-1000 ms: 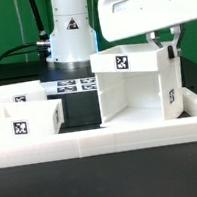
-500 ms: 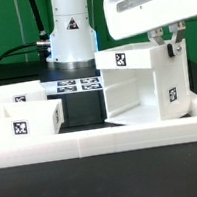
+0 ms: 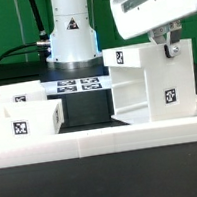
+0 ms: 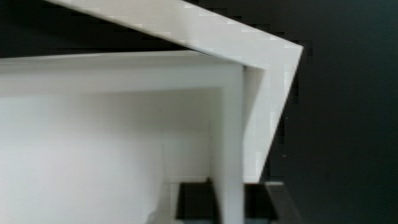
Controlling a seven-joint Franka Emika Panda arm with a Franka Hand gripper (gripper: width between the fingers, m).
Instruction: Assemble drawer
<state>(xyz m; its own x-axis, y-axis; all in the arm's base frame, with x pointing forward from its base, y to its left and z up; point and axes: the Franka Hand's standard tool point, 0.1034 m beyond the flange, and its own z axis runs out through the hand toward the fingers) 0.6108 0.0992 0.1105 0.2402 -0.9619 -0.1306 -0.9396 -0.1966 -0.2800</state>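
The large white hollow housing stands at the exterior view's right, its open side facing front and left, with tags on its top and side. My gripper is shut on the housing's upper right wall, one finger on each side of it. The wrist view shows that thin wall running between my two dark fingers. Two smaller white trays sit at the exterior view's left: one in front with a tag on its face, one behind it.
A long low white border wall runs along the front. The marker board lies flat by the robot base at the back. The table top is black.
The housing has shifted toward the exterior view's right and turned somewhat, held in my gripper. The two trays have not moved.
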